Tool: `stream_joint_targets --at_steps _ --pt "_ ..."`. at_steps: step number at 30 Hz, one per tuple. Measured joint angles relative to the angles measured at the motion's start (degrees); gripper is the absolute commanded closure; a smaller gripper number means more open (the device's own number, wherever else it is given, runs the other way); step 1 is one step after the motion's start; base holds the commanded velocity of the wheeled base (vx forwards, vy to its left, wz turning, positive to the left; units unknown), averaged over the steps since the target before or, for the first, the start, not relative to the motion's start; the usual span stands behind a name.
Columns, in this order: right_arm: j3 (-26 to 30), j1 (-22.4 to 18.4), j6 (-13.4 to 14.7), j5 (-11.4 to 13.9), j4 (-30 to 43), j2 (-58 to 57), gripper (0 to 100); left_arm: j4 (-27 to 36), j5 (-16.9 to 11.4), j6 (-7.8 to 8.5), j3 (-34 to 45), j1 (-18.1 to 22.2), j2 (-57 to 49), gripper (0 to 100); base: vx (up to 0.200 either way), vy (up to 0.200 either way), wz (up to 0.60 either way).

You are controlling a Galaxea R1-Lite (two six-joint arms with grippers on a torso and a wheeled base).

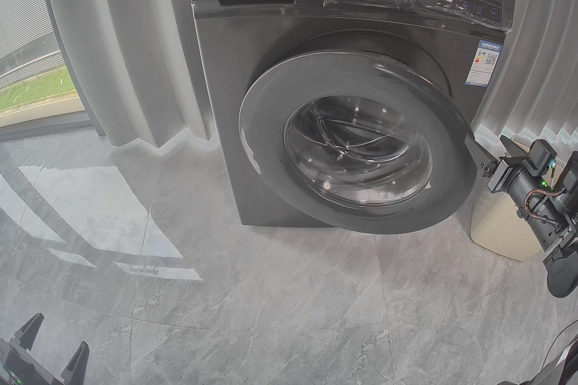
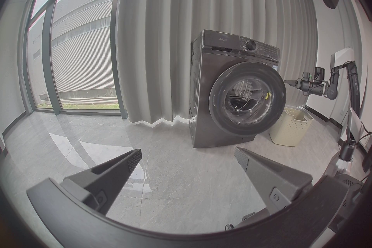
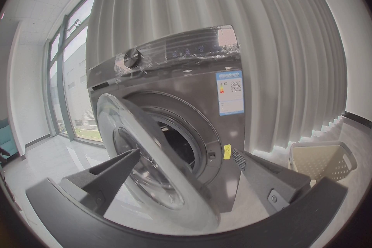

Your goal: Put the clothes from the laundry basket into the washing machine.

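- Washing machine door (image 1: 265, 121), centre frame: stood ajar; rigid, hinged; likely best gripped at its right rim.
- Right claw (image 3: 186, 152): was open at that rim.
- Left claw (image 1: 51, 341), lower left: was open, empty.

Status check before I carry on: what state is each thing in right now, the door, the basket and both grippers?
washing machine door: ajar, swung partway out from the opening.
right gripper: open, fingers on either side of the door's free edge.
left gripper: open, empty, well above the floor.
laundry basket: upright on the floor beside the machine; no clothes seen in the part that shows.
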Motion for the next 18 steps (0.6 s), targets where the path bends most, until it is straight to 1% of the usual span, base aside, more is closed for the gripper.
stream_joint_targets --at_steps 7,12,18 --pt "1.76 0.96 0.55 0.38 -0.24 1.38 0 0.0 0.0 -0.01 0.0 -0.02 0.0 0 0.0 0.0 0.0" --pt "3.5 4.13 0.85 0.88 0.09 0.29 0 0.0 0.0 0.0 0.0 0.0 0.0 0 0.0 0.0 0.0" --pt "4.4 7.33 1.04 0.63 -0.05 0.2 0 0.0 0.0 -0.01 0.0 0.0 0.0 0 0.0 0.0 0.0"
